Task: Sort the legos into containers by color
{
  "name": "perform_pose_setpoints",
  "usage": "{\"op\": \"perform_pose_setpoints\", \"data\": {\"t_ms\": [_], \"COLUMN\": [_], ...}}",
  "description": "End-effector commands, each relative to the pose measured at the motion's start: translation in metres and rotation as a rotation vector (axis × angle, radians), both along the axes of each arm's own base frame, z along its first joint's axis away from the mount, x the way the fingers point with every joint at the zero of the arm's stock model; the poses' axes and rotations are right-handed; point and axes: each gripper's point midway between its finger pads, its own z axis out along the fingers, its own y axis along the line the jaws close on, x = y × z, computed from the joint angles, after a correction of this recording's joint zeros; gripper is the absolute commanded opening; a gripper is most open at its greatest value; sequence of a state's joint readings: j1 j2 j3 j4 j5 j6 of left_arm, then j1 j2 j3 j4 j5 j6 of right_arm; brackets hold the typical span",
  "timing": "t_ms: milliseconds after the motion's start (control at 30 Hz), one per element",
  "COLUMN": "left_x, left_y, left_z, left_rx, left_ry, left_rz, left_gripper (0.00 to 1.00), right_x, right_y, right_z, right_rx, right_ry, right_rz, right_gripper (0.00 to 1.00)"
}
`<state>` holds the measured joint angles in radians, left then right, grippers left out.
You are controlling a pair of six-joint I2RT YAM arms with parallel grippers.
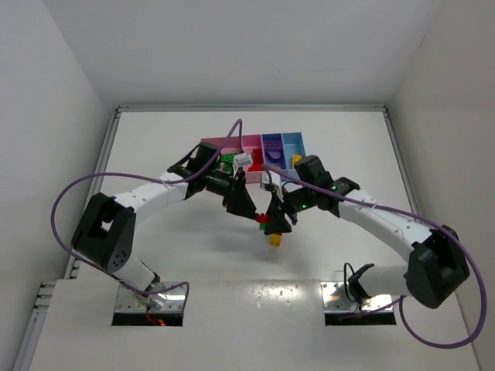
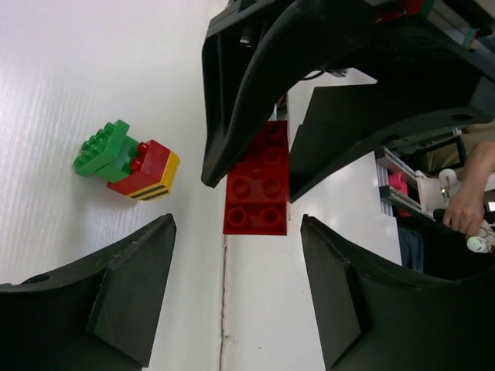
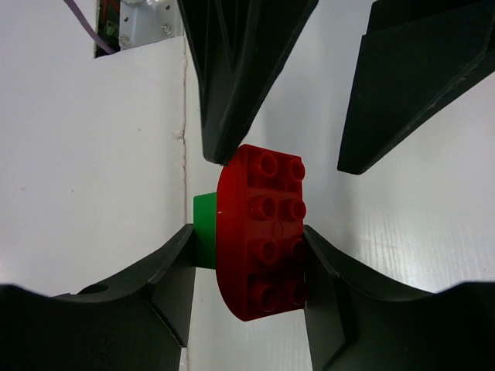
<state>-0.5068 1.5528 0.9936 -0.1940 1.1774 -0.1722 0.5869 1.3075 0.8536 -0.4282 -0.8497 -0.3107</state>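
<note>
The right jaws are clamped on a red brick (image 3: 261, 232) with one rounded end, pressing it on one side and a green brick on the other. The green brick (image 3: 204, 228) behind it is mostly hidden. The left jaws stand apart, facing them, with the red brick's end at their gap; whether a tip touches it is unclear. Left of the left jaws, a green-red-yellow clump (image 2: 128, 161) lies on the desk (image 2: 62, 62). From above, black fingers mask the grasp. The containers (image 1: 292, 143) beyond both jaws are partly covered.

My top camera high, looking down on the worktop (image 1: 170, 139), wrist cameras close, facing each other, sharing the red brick (image 2: 256, 185).
</note>
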Motion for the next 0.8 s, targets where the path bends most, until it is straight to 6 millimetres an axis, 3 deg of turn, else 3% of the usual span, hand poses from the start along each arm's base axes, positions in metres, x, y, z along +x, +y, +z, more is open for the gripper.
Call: {"op": "perform_pose_setpoints", "data": {"t_ms": [0,433,767], "left_x": [0.002,-0.003,-0.005], "left_y": [-0.003,-0.003,-0.006], "left_z": [0.019,0.017,0.015], "left_rx": [-0.075,-0.091,-0.092], "left_ry": [-0.039,0.013,0.024], "left_rz": [-0.051,-0.087,-0.102], "left_gripper": [0.71,0.63,0.56], "right_x": [0.007,0.018,0.011], "right_y": [0.007,0.01,0.016], "right_z": [0.013,0.014,0.015], "right_rx": [0.03,0.018,0.023], "right_ry": [-0.087,-0.097,-0.086], "right_rz": [0.019,-0.012,0.013], "right_gripper": [0.0,0.0,0.0]}}
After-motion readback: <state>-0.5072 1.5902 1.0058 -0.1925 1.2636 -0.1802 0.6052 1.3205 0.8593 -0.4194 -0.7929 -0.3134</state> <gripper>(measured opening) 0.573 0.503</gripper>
